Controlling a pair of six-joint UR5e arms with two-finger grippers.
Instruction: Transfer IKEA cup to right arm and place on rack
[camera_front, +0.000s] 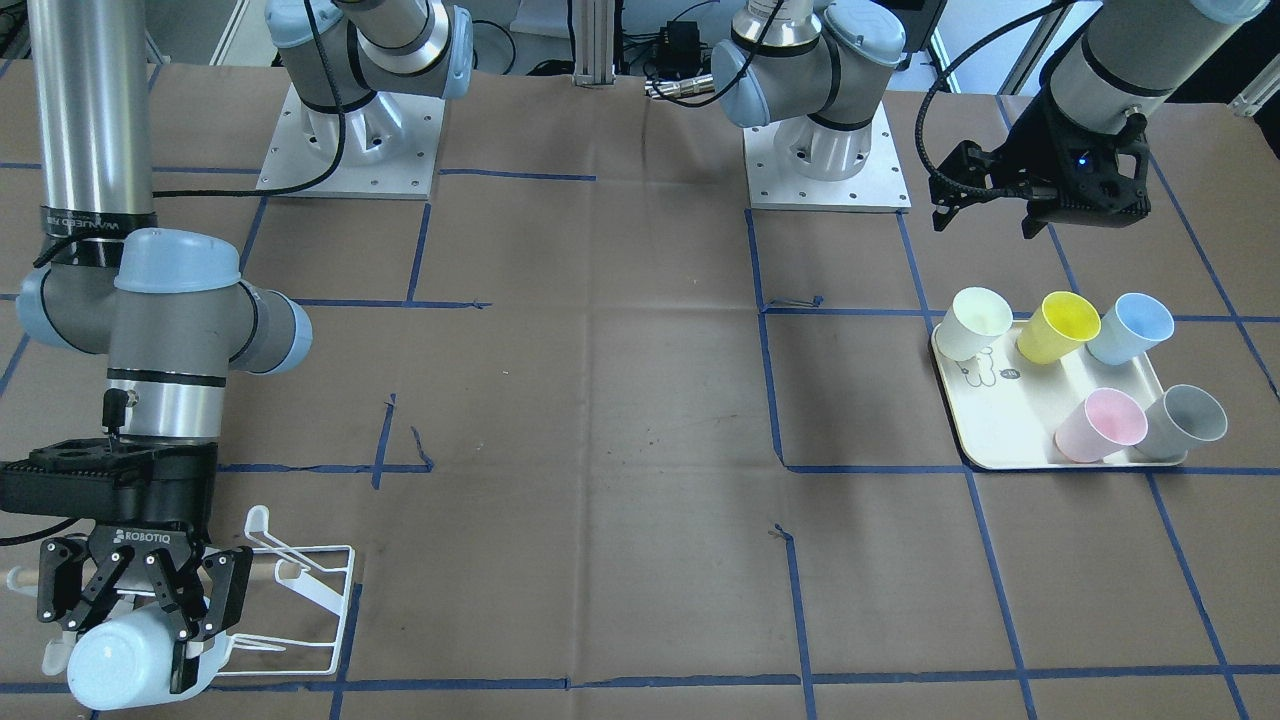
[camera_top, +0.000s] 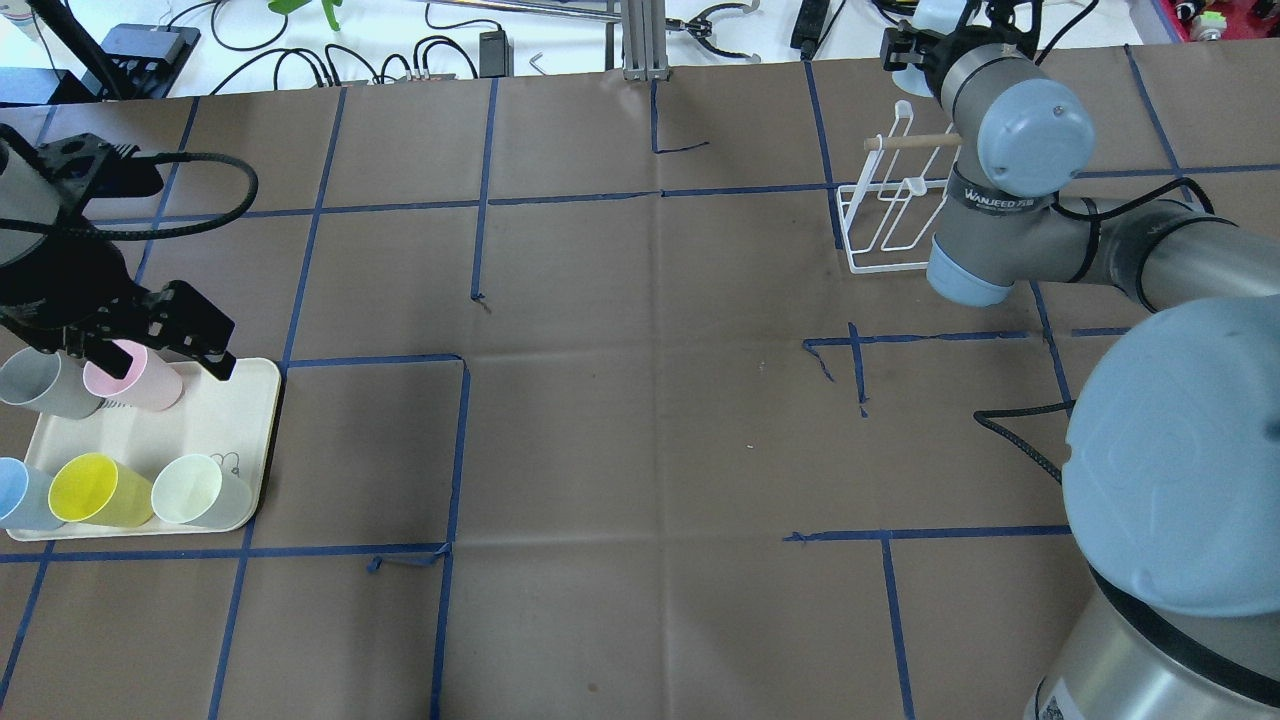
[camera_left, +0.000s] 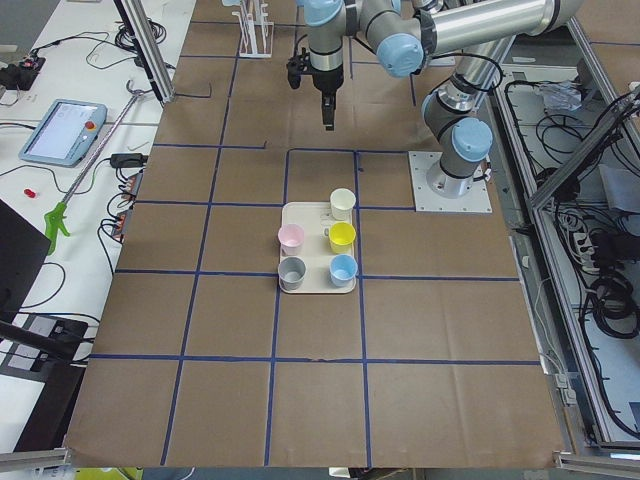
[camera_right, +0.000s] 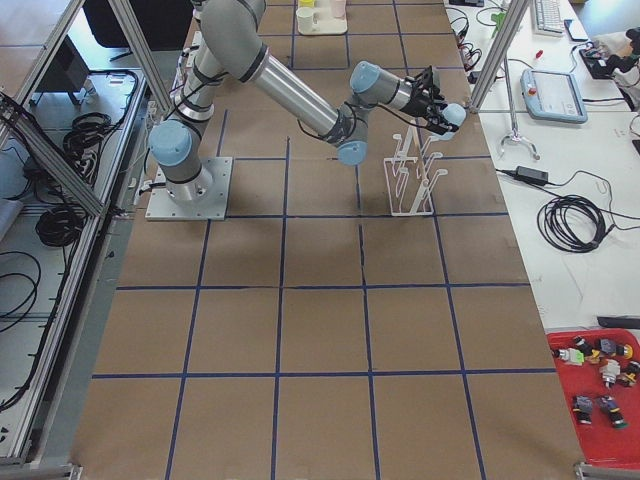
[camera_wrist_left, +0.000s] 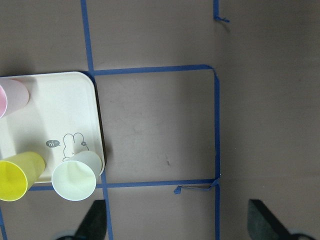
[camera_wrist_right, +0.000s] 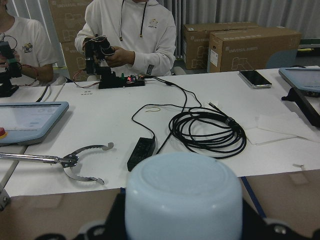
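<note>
near the left edge of the worktop (camera_top: 640, 400), cream tray (camera_top: 225, 410) bearing five cups (camera_top: 95, 490). just above it, left gripper (camera_wrist_left: 176, 205) with fingers apart. toward the far right corner, right gripper (camera_front: 130, 640) with fingers clamped on pale blue ikea cup (camera_front: 115, 665), tipped sideways over white wire rack (camera_front: 330, 590); contact with prongs unclear.

We count five cups (camera_front: 1058, 326) on one tray (camera_front: 1000, 430), a sixth, pale blue cup (camera_front: 105, 675), in the right gripper (camera_front: 140, 640); one rack (camera_front: 351, 580); two arms (camera_front: 180, 340).
</note>
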